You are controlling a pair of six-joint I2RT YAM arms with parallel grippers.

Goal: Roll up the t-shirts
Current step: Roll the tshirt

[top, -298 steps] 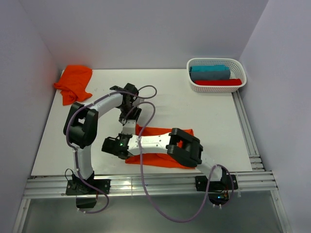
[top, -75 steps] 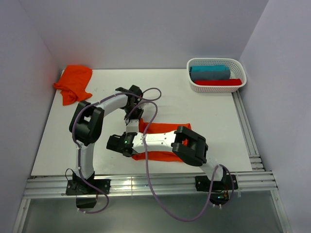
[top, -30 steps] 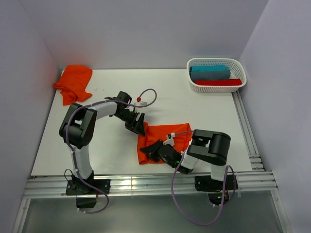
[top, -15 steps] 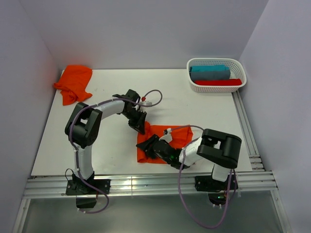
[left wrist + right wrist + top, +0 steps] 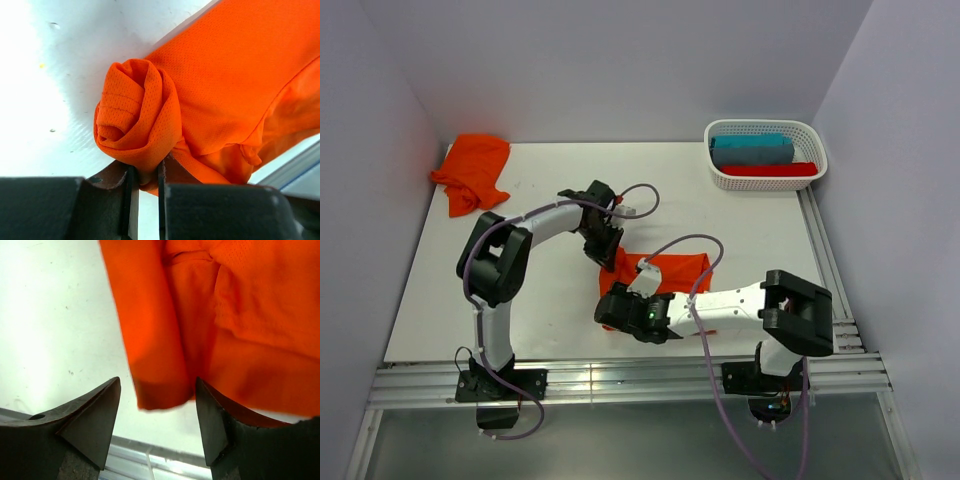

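An orange t-shirt (image 5: 675,270) is lying bunched in the middle of a white desk (image 5: 740,230). The left hand (image 5: 608,256) is touching its far left corner, the right hand (image 5: 606,308) its near left edge. A second orange t-shirt (image 5: 472,172) is lying crumpled at the desk's far left corner.

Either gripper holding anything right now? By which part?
Left gripper pinches the t-shirt at its rolled end. Right gripper is open, holding nothing.

White links (image 5: 548,215), black joints (image 5: 500,262) (purple cables (image 5: 682,239))
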